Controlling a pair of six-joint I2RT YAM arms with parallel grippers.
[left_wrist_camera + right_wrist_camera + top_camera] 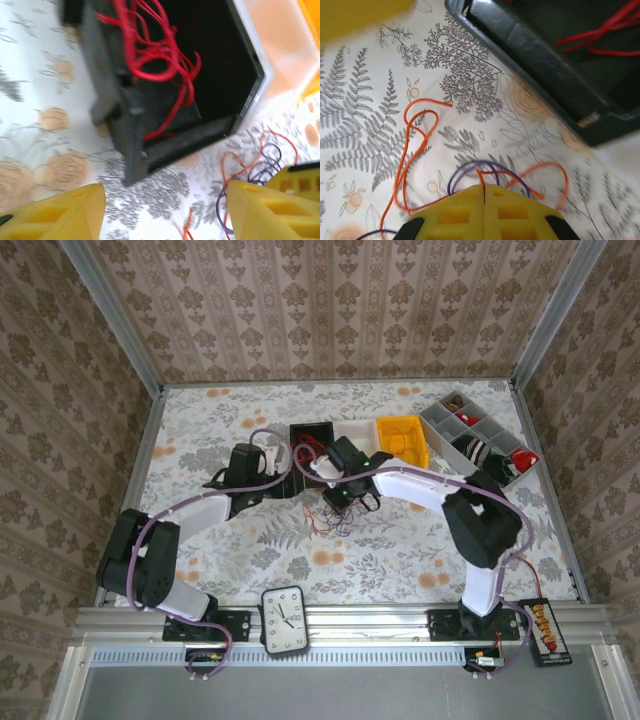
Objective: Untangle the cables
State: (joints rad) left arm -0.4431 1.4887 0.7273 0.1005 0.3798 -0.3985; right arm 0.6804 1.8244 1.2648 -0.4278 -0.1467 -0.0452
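Top external view: floral table [200,570], with a black bin [135,150] holding red cables [155,50]. The left gripper [165,212] hangs spread beside the bin. The right gripper [484,192] is pressed together, pinching an orange cable [547,163] by a purple cable [470,167].

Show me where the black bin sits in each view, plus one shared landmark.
Top external: black bin just above the picture's centre.
Left wrist: bin in the upper middle, reaching toward the right side.
Right wrist: bin in the upper right corner.
Shared landmark: red cables lying inside it.
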